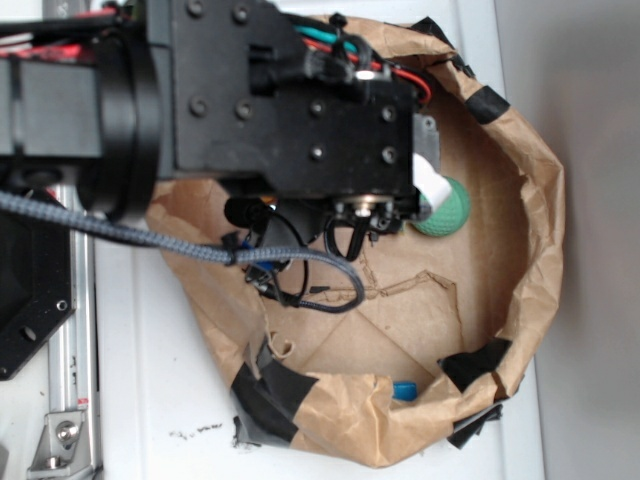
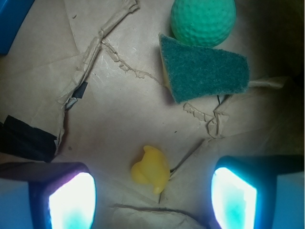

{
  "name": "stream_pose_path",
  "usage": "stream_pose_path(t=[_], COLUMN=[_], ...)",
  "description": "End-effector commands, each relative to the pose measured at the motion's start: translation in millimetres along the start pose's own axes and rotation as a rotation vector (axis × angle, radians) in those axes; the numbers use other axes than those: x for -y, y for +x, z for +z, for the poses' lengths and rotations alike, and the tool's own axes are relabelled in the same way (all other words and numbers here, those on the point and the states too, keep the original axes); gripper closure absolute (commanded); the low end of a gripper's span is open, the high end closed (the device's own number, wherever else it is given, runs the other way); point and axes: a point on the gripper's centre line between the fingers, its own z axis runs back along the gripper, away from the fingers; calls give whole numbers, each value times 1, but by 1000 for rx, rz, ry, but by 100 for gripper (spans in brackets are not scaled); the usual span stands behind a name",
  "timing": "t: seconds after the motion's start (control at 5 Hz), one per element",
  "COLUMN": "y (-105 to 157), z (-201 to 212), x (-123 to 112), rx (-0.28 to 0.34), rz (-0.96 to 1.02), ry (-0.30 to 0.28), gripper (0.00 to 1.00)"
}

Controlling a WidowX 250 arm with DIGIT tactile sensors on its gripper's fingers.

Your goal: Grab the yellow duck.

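The yellow duck (image 2: 151, 170) lies on the brown paper floor in the wrist view, low in the frame. My gripper (image 2: 152, 198) hangs above it, open, with one glowing pad (image 2: 71, 200) to the left of the duck and one (image 2: 233, 198) to the right, both well apart from it. Nothing is between the pads but the duck below. In the exterior view the black arm and gripper body (image 1: 300, 110) cover the middle of the paper bowl, and the duck is hidden under them.
A green dimpled ball (image 2: 203, 21) (image 1: 444, 212) rests at the far side, touching a dark green sponge (image 2: 205, 74) with a yellow edge. The crumpled paper wall (image 1: 535, 240) rings the space, patched with black tape (image 1: 270, 395). A small blue piece (image 1: 404, 390) sits by the near wall.
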Motion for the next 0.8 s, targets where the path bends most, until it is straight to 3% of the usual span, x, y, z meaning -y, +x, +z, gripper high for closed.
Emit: stream_pose_path(t=[0.0,0.2,0.6], y=[3,6,-11], z=[8,-8,-32], x=[-3,0,-6], rx=[30,3,-14], rz=[14,-41,-121], ry=[19,20,-42], gripper=[0,0,0])
